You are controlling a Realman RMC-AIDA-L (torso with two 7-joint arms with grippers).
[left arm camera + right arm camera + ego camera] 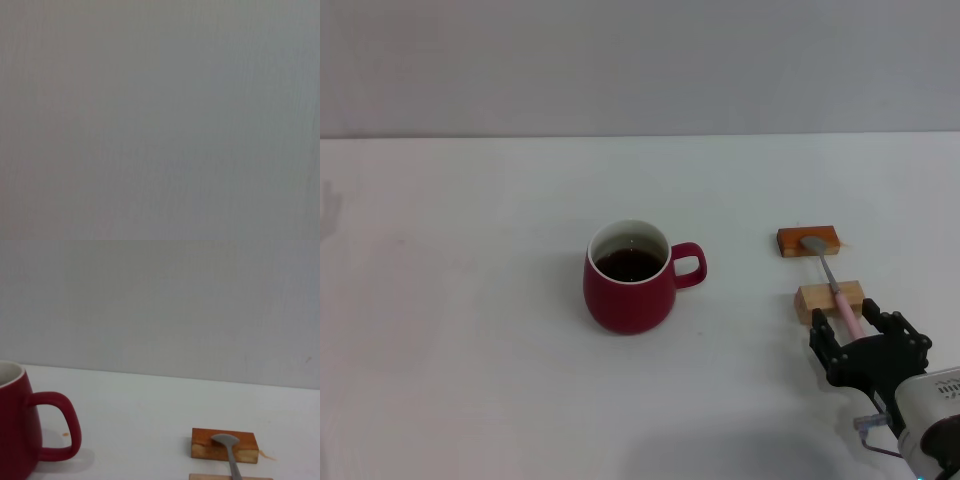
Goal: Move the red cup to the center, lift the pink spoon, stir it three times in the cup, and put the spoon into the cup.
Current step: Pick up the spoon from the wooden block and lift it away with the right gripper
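The red cup [628, 290] stands upright near the middle of the white table, with dark liquid inside and its handle towards the right. It also shows in the right wrist view [20, 425]. The pink spoon [835, 285] lies across two wooden blocks to the cup's right, its grey bowl on the far block and its pink handle pointing to the near right. In the right wrist view only its metal bowl and neck [227, 445] show. My right gripper [865, 335] is open, low at the handle's near end, with a finger on each side. My left gripper is out of view.
The darker, orange-brown block [808, 241] and the paler block [829, 299] carry the spoon; both show in the right wrist view [205, 447] [210, 477]. A grey wall runs behind the table [470, 300]. The left wrist view shows only a plain grey surface.
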